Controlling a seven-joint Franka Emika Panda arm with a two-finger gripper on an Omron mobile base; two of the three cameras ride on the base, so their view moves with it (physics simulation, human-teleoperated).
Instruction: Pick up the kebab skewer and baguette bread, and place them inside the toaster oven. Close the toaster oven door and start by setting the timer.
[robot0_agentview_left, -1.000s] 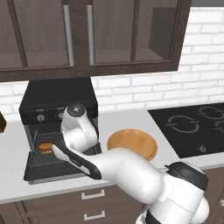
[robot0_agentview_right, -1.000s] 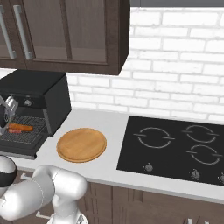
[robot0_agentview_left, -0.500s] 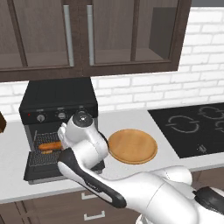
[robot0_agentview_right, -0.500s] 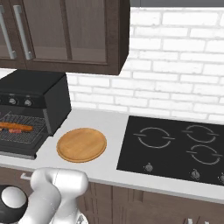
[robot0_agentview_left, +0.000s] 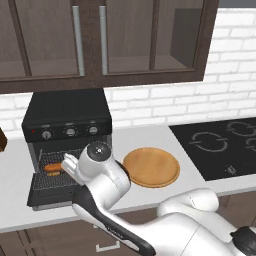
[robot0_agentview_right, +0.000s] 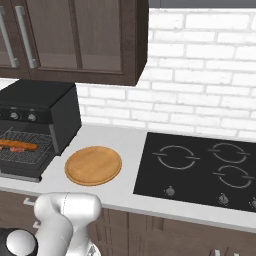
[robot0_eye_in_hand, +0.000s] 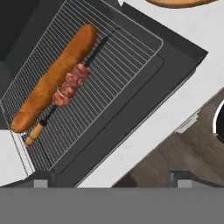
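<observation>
White arm pulled back from the oven (robot0_agentview_left: 67, 120) within the last second; its gripper, jaws apart and empty by my reading though the fingertips are hard to make out, looks down on the rack (robot0_eye_in_hand: 127, 65). Baguette (robot0_eye_in_hand: 54, 78) and skewer (robot0_eye_in_hand: 70, 83) lie touching there, at 10 o'clock in the hand view. The door (robot0_eye_in_hand: 144, 105) lies dropped open over the surface (robot0_agentview_right: 125, 192): closing it seems next.

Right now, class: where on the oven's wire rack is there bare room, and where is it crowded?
The wire rack is bare between the kebab skewer and the open toaster oven door. It is crowded along the far side, where the baguette bread lies against the skewer.
</observation>
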